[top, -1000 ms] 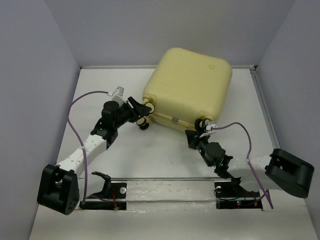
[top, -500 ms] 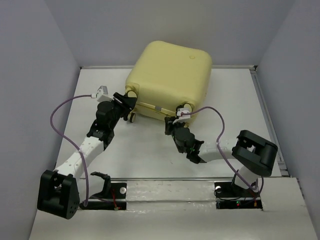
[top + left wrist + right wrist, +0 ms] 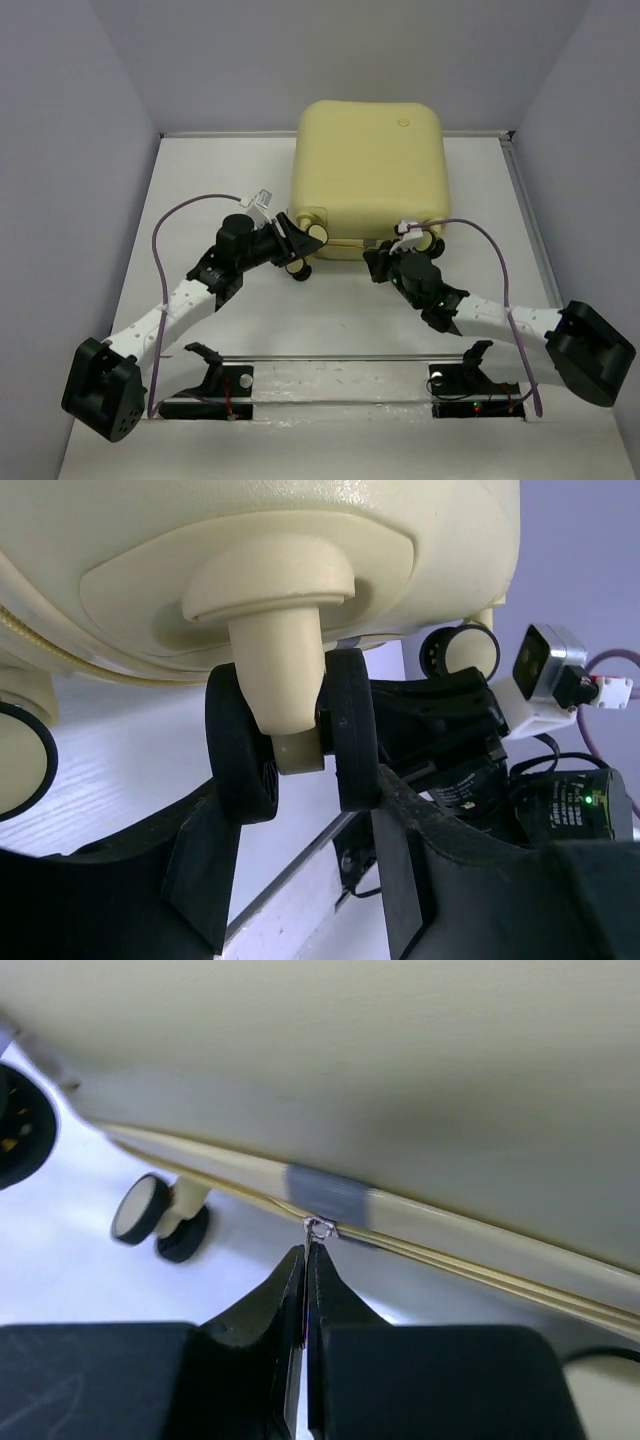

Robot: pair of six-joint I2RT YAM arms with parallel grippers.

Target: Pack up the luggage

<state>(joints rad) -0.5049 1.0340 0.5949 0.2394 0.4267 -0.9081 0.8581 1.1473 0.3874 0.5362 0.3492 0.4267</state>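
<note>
The luggage (image 3: 370,165) is a pale-yellow hard-shell suitcase lying closed and flat at the back centre of the table, wheels towards me. My left gripper (image 3: 300,241) is at its near left corner. In the left wrist view its jaws (image 3: 298,800) are shut on a black twin wheel (image 3: 350,730), one finger against each outer side. My right gripper (image 3: 379,262) is at the near edge. In the right wrist view it (image 3: 307,1255) is shut on the small metal zipper pull (image 3: 318,1228), below a grey patch (image 3: 330,1195) on the seam.
The white table (image 3: 200,200) is walled at the left, back and right. A metal rail (image 3: 330,358) runs along the front between the arm mounts. Purple cables (image 3: 160,250) loop off both wrists. Another suitcase wheel (image 3: 160,1218) stands left of the right gripper.
The suitcase has slid right and turned square to the table since half a second ago. Both arms moved with it, their grips unchanged.
</note>
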